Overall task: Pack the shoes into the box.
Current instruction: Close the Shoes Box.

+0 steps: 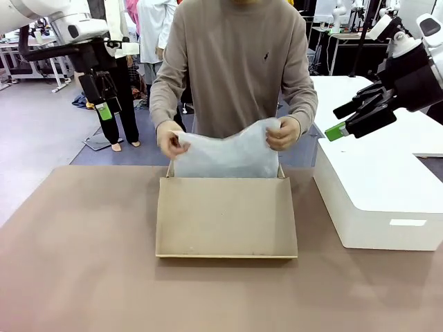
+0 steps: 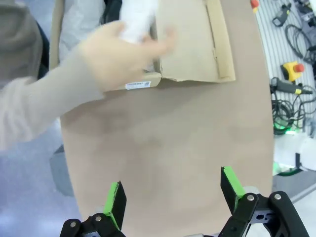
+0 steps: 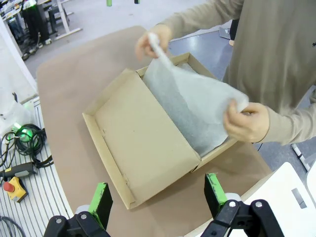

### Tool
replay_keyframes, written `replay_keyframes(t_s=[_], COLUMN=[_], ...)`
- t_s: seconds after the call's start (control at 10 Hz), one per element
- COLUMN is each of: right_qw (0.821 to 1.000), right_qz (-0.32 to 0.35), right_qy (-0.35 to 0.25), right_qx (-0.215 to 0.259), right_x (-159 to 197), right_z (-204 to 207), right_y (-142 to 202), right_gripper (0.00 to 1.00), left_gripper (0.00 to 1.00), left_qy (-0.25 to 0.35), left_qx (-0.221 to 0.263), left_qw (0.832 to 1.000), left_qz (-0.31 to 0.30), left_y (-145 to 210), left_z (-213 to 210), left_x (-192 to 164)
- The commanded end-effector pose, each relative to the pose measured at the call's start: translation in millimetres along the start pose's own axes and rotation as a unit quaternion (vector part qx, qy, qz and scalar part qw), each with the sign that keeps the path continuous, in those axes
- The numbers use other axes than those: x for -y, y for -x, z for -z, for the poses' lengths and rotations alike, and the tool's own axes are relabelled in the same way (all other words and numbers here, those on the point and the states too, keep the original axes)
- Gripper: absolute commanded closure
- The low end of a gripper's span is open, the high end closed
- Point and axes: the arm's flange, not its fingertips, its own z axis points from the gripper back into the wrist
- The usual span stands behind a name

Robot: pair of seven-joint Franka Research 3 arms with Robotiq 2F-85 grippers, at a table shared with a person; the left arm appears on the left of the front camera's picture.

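Brown table (image 1: 83,277), open box (image 1: 225,218) at its middle, lid flat. A person's hands (image 1: 282,133) lift tissue (image 1: 228,155) inside it. Left gripper (image 2: 173,185) and right gripper (image 3: 157,187) hover wide, empty. Packing looks nearly done; shoes likely already in.

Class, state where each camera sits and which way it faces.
Front: fixed on the robot's side, facing the person across the table; left gripper and right gripper show.
Left wrist: raised, looking down onto the table; own open fingers below.
Right wrist: raised, looking down onto the box; own open fingers below.
Wrist views share the box and tissue paper.
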Motion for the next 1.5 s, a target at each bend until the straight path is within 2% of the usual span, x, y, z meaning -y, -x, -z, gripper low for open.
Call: replay_keyframes(t_s=[0.0,0.4,0.5,1.1,1.2,1.4], right_qw=[1.0,1.0,1.0,1.0,1.0,1.0], right_qz=[-0.004,-0.004,-0.004,-0.004,-0.004,-0.004], right_qy=[-0.006,-0.006,-0.006,-0.006,-0.006,-0.006], right_qx=[0.011,0.011,0.011,0.011,0.011,0.011], right_x=[1.8,1.8,1.8,1.8,1.8,1.8], right_z=[0.4,0.4,0.4,0.4,0.4,0.4], right_y=[-0.5,-0.5,-0.5,-0.5,-0.5,-0.5], right_gripper=[0.0,0.0,0.0,0.0,0.0,0.0], left_gripper=[0.14,0.86,1.0,1.0,1.0,1.0], left_qy=[-0.003,0.001,0.001,-0.004,-0.009,0.0], left_qx=[0.028,0.031,0.031,0.03,0.015,0.017], left_qw=[0.999,0.998,0.998,0.998,0.999,0.999], left_qz=[0.046,0.054,0.055,0.055,0.032,0.045], left_y=[8.4,9.2,8.8,7.8,8.4,0.8], left_z=[3.6,2.5,2.6,1.8,0.1,-1.1], left_x=[5.4,7.8,7.8,7.7,7.5,0.0])
